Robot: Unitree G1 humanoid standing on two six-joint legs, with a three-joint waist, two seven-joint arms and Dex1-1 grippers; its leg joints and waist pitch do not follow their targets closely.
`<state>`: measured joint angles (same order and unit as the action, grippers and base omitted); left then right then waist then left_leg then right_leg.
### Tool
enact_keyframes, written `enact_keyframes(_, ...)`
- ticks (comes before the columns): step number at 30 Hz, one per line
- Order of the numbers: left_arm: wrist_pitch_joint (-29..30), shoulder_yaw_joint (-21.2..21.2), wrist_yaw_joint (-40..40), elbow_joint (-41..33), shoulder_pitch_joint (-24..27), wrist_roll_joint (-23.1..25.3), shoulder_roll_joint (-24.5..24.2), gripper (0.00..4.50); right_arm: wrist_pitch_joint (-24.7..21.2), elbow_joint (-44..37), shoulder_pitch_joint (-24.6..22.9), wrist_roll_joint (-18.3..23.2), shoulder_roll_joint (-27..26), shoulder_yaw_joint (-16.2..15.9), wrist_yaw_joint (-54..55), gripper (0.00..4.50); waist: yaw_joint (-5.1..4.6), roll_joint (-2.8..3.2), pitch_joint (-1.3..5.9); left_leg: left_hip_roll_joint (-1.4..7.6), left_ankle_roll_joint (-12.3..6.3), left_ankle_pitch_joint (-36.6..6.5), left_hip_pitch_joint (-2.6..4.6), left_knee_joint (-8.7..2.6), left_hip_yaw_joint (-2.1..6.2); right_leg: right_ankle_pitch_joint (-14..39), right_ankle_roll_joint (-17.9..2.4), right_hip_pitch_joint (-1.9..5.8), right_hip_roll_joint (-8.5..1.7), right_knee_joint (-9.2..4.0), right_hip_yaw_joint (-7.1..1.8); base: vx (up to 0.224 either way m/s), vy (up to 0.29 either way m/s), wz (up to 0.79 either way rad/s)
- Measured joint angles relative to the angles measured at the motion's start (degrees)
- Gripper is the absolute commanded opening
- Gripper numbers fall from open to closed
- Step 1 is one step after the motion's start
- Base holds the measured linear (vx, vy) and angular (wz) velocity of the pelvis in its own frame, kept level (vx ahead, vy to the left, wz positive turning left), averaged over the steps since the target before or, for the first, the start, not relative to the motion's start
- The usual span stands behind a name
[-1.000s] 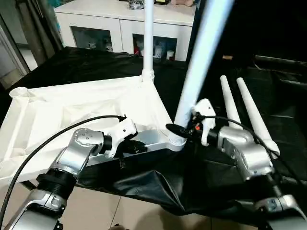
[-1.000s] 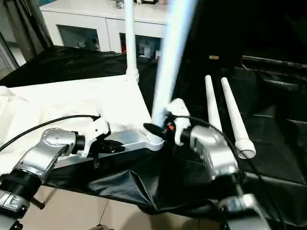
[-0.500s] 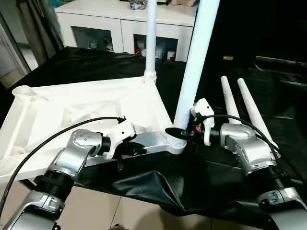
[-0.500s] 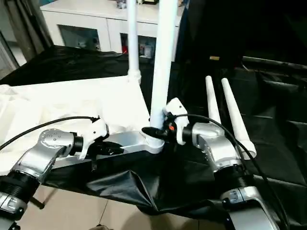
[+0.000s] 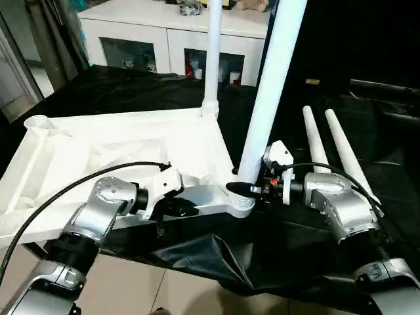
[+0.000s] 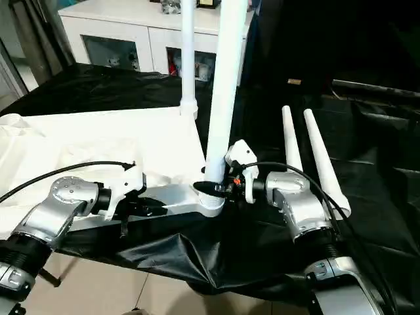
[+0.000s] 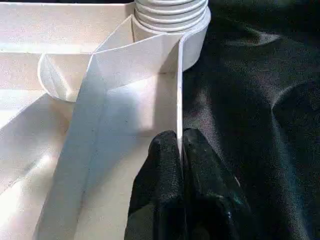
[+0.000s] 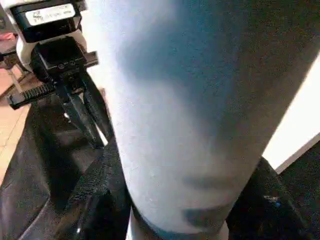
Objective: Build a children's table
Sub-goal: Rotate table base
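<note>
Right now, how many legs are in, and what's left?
Far leg stands upright in its corner socket. Right gripper holds the near leg at its socket; left gripper pinches the tabletop rim. Two loose legs lie on the black cloth.

- Two silver forearms are showing in the head views: the left arm (image 5: 98, 216) at lower left, the right arm (image 5: 341, 210) at lower right, both with rounded, glossy metal shells.
- Each wrist is carrying a white plastic housing next to its black gripper mount.
- A black cable (image 5: 59, 197) is arcing over the left forearm; another black cable (image 5: 341, 180) is looping over the right one.
- A small red spot is glowing by the right gripper (image 5: 244, 189) in mid-frame.
- Black ribbed collars are ringing both arms near the bottom edge.
- The left gripper (image 7: 180, 150) is showing two matte black, rounded fingers (image 7: 162, 190).
</note>
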<state>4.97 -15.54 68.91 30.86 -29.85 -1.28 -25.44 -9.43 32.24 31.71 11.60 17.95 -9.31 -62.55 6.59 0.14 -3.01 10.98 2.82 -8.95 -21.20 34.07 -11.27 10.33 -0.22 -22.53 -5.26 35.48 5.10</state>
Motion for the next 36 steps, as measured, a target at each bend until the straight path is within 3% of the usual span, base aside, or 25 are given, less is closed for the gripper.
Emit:
enact_keyframes(3, -0.3, 0.0, -1.8, 1.8, -0.8, 0.4, 0.5, 0.00, 1.3, 2.8, 1.3, -0.3, -1.6, 0.7, 3.6, 1.92, -0.25, -0.01, -0.01, 0.01, 0.01, 0.0, 0.37, -0.24, 0.06, 0.0, 0.0, 0.37, 0.00, -0.40, 0.21, 0.000, 0.000, 0.00)
enact_keyframes(9, 0.5, 0.0, -7.0, 5.4, -3.3, 1.6, 2.8, 0.00, 2.9, 8.5, 4.2, -1.2, -4.0, 2.2, 12.9, 1.91, -0.95, 0.07, -0.11, -0.03, 0.00, 0.0, 0.35, -0.28, 0.61, 0.0, 0.0, 0.60, -0.02, -1.52, 0.84, 0.000, 0.000, 0.00)
enact_keyframes(14, 5.0, 0.1, -13.9, 9.8, -7.4, 2.6, 6.8, 0.00, 2.7, 15.7, 8.6, -2.6, -8.0, 4.7, 25.6, 1.91, -1.68, 0.28, -0.26, -0.08, -0.01, 0.0, 0.25, -0.25, 1.21, 0.0, 0.0, 0.87, -0.18, -2.72, 1.74, 0.000, 0.000, 0.00)
enact_keyframes(19, 11.4, 0.9, -21.9, 13.9, -11.5, 2.8, 12.2, 0.00, 2.3, 21.9, 13.0, -3.3, -11.5, 7.5, 39.0, 1.91, -1.79, 0.69, -0.61, -0.04, -0.01, 0.0, 0.35, -0.63, 1.34, 0.0, 0.0, 1.06, -0.17, -3.40, 2.21, 0.000, 0.000, 0.00)
enact_keyframes(20, 12.3, 1.1, -23.3, 14.3, -12.0, 2.8, 13.0, 0.00, 2.3, 23.0, 13.7, -3.3, -12.1, 8.0, 41.3, 1.91, -1.67, 0.80, -0.73, -0.01, 0.00, 0.0, 0.38, -0.97, 1.16, 0.2, -0.2, 1.08, -0.14, -3.11, 2.14, 0.000, 0.000, 0.00)
enact_keyframes(21, 12.9, 1.1, -24.2, 15.1, -12.6, 2.8, 13.6, 0.00, 2.3, 24.1, 14.2, -3.3, -12.6, 8.5, 43.0, 1.91, -1.17, 0.74, -0.89, 0.05, 0.01, 0.0, 0.24, -1.47, 0.67, 1.5, -0.9, 0.90, -0.12, -1.53, 1.85, -0.081, -0.036, 0.06)
enact_keyframes(22, 13.8, 1.1, -25.7, 16.1, -13.7, 3.3, 14.8, 0.00, 2.2, 25.4, 15.4, -3.4, -13.1, 9.4, 45.4, 1.91, -0.53, 0.11, -1.00, 0.18, 0.02, 0.0, 0.47, -1.95, -0.79, 5.0, -2.1, -0.23, -0.17, 1.90, 0.97, -0.068, -0.096, 0.25)
enact_keyframes(23, 14.3, 1.1, -27.0, 16.5, -14.1, 3.8, 15.5, 0.00, 2.2, 26.6, 16.1, -3.4, -13.4, 9.9, 47.1, 1.91, 0.33, -1.84, -0.98, 0.02, 0.18, -0.3, 1.75, -2.09, -3.07, 6.5, -1.8, -1.92, -0.21, 3.32, -1.49, -0.068, -0.096, 0.25)
enact_keyframes(24, 14.7, 1.3, -27.3, 16.6, -14.2, 3.8, 15.7, 0.00, 2.0, 27.5, 16.6, -3.7, -13.8, 10.1, 48.5, 1.91, 0.48, -2.51, -1.26, 0.01, 0.65, -1.2, 1.91, 0.06, -3.13, 6.0, -1.1, -2.32, 0.01, 3.72, -2.24, 0.029, -0.165, 0.30)
enact_keyframes(25, 15.2, 1.3, -27.4, 16.6, -14.1, 3.6, 16.1, 0.00, 2.0, 28.1, 17.3, -4.0, -14.3, 10.4, 49.9, 1.91, 1.67, -2.03, -1.24, -0.58, -0.24, -3.6, 2.41, 4.95, 0.08, 5.8, -0.7, -2.01, 0.30, 3.59, -1.94, 0.134, -0.098, -0.16)
enact_keyframes(26, 15.8, 1.4, -27.5, 16.5, -14.2, 3.5, 16.5, 0.00, 2.0, 28.5, 17.7, -4.2, -14.5, 10.8, 50.7, 1.91, 2.02, -1.47, -1.06, -1.83, -1.02, -4.2, 3.35, 5.51, 2.49, 5.7, -0.7, -1.71, 0.26, 3.06, -1.27, 0.134, -0.098, -0.16)
enact_keyframes(27, 16.4, 1.4, -28.1, 16.4, -14.6, 3.4, 17.0, 0.00, 2.1, 28.7, 18.0, -4.4, -14.5, 11.3, 51.3, 1.91, 2.12, -0.96, -0.74, -2.66, 1.16, -6.3, 4.62, 2.96, 3.10, 5.7, -0.6, -1.70, 0.48, 2.26, -0.96, 0.098, 0.002, -0.12)
enact_keyframes(28, 16.6, 1.5, -29.0, 16.4, -14.7, 3.4, 17.3, 0.00, 2.0, 29.1, 18.3, -4.4, -14.6, 11.7, 52.0, 1.91, 1.78, -1.45, -0.81, -2.46, 1.48, -5.7, 5.09, 0.86, 2.53, 5.5, -0.6, -1.50, 0.90, 0.68, -1.34, -0.024, -0.044, 0.28)
enact_keyframes(29, 16.6, 1.5, -29.1, 16.4, -14.7, 3.5, 17.1, 0.00, 2.0, 29.3, 18.5, -4.4, -14.8, 11.7, 52.2, 1.91, 1.39, -1.50, -0.71, -2.23, 1.46, -5.1, 5.09, 0.03, 2.12, 4.4, -1.9, -1.33, 1.09, -0.40, -1.34, -0.024, -0.044, 0.28)
enact_keyframes(31, 16.6, 1.5, -29.1, 16.5, -14.8, 3.4, 16.9, 0.00, 2.0, 29.4, 18.6, -4.5, -15.0, 11.8, 52.3, 1.91, 0.71, -1.60, -0.78, -2.17, 1.40, -4.4, 4.99, 0.52, 1.43, 0.2, -3.4, -0.99, 0.76, -1.12, -1.37, 0.000, 0.000, 0.00)
enact_keyframes(33, 16.7, 1.5, -29.1, 16.7, -14.7, 3.4, 16.9, 0.00, 2.0, 29.9, 18.8, -4.5, -15.1, 11.9, 52.3, 1.91, -0.03, -1.59, -0.79, -2.00, 1.42, -4.4, 5.29, 0.42, 1.47, -0.1, -3.0, -0.62, 0.75, -1.51, -1.10, 0.000, 0.000, 0.00)
enact_keyframes(36, 16.6, 1.5, -29.1, 16.5, -14.8, 3.4, 16.6, 0.00, 2.0, 31.0, 19.9, -4.7, -15.3, 12.1, 52.3, 1.91, -0.36, -1.23, -0.71, -1.64, 1.43, -4.4, 4.93, -0.30, 1.68, -0.1, -2.9, -0.49, 0.75, -2.73, -0.11, 0.000, 0.000, 0.00)
